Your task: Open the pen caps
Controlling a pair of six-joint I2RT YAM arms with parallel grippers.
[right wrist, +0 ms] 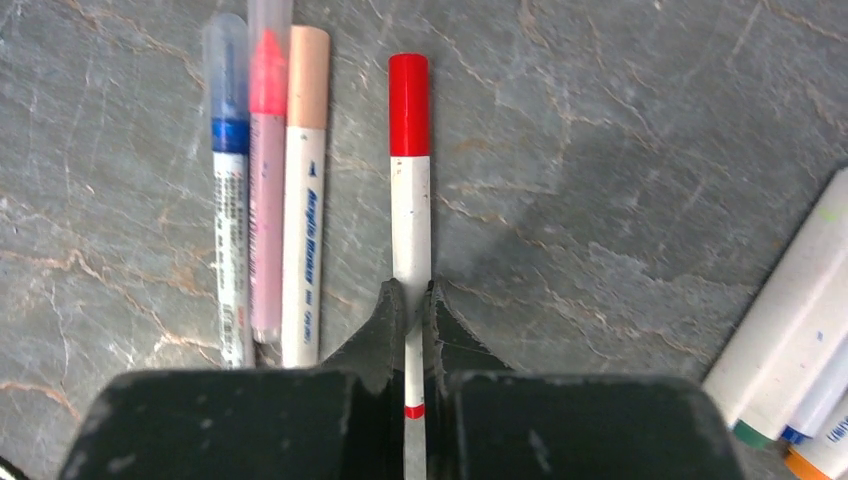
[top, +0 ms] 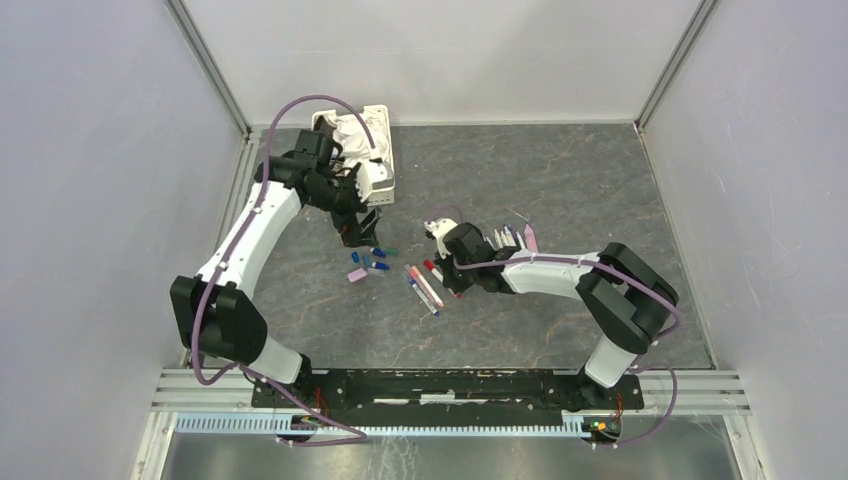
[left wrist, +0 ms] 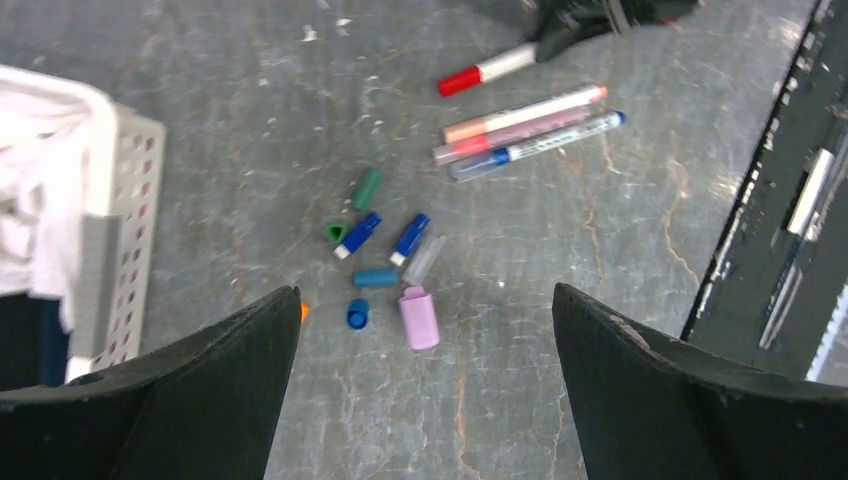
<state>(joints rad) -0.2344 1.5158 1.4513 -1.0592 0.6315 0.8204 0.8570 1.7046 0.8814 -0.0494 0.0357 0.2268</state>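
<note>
Toward the middle of the table (top: 560,180), the right gripper (right wrist: 411,300) is pressed together on the white barrel of a red-capped pen (right wrist: 410,200), its red cap (right wrist: 408,105) on. Just beside it lie three pens (right wrist: 265,220) side by side; only the right wrist view shows the print on the peach one, seemingly "Acrylic Marker". On its other side lie thick markers (right wrist: 800,330). Farther in, loose pen caps (left wrist: 375,277) are clustered, a pink cap (left wrist: 419,318) among them, beneath the left gripper (left wrist: 424,290), its jaws spread wide and holding nothing. A white basket (left wrist: 140,190) with cloth (left wrist: 30,150) sits at the far left corner.
</note>
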